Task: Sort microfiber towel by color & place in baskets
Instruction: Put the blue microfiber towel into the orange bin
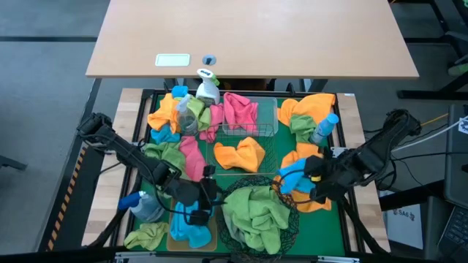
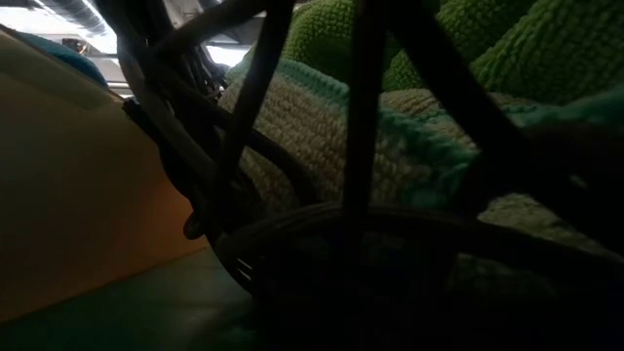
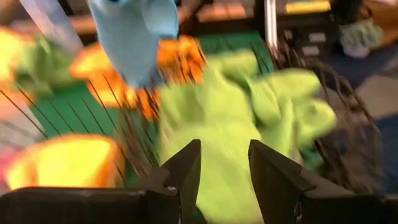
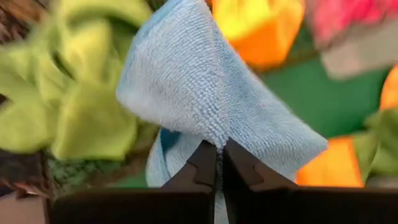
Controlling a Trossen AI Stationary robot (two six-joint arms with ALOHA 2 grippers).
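A blue microfiber towel [image 4: 217, 93] hangs pinched in the right gripper [image 4: 219, 163], its fingers closed tight on a fold, just beside the right rim of the round black wire-mesh basket [image 1: 289, 223] near the table's front edge. That basket is heaped with green towels [image 1: 254, 210]. The left gripper [image 3: 224, 171] hovers at the basket's left side with fingers narrowly parted, holding nothing, next to the tan bin [image 1: 174, 232] containing blue towels [image 1: 191, 229]. An orange towel [image 1: 240, 153] lies mid-table.

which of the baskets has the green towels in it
The round black wire basket at the near edge of the table; green towels fill it. The clear basket in the middle holds pink, and the tan bin holds blue.
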